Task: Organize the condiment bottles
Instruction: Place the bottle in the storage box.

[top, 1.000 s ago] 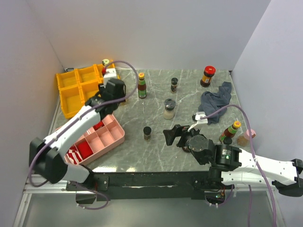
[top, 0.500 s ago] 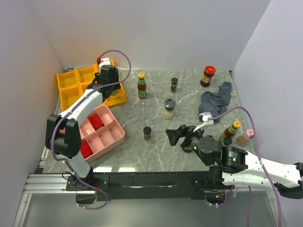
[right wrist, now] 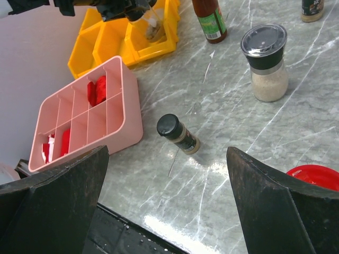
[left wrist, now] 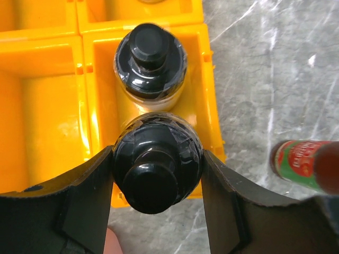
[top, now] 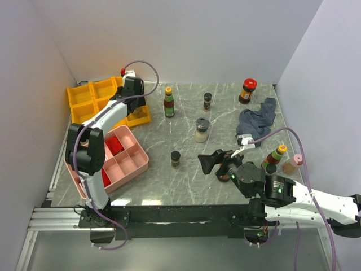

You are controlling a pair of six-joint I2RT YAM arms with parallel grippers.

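Left gripper (left wrist: 157,177): clenched on the held jar (left wrist: 157,159), one pad pressed to each side of its black cap.
Held jar: upright, long axis vertical, seen cap-first from the wrist; above the near half of a compartment at the right edge of the yellow bin (left wrist: 53,121), at the far left of the table.
Seated jar (left wrist: 150,55): same black-capped kind, standing in the far half of that same compartment, just beside the held jar; touching or not, cannot tell.
Deciding relation: free floor straight below the jaws, between the seated jar and the bin's near wall; probably a plain vertical lowering with no sideways shift, and little slack either way. Base already on the floor or not, cannot tell.
Right gripper (top: 210,162): spread wide, grasping nothing, high over the near middle of the table, pointing left.
Small spice jar (top: 175,160): upright, loose, just left of the right jaws; far closer to the right arm than to the left, so likely that arm's pick.
Pale shaker (top: 201,130): upright, just beyond the right jaws.
Green-labelled bottle (top: 168,102): upright, just right of the bin.
Red-lidded jar (top: 246,91): far right, near the cloth (top: 256,119).
Pink tray (top: 127,161): near left, no bottles inside.
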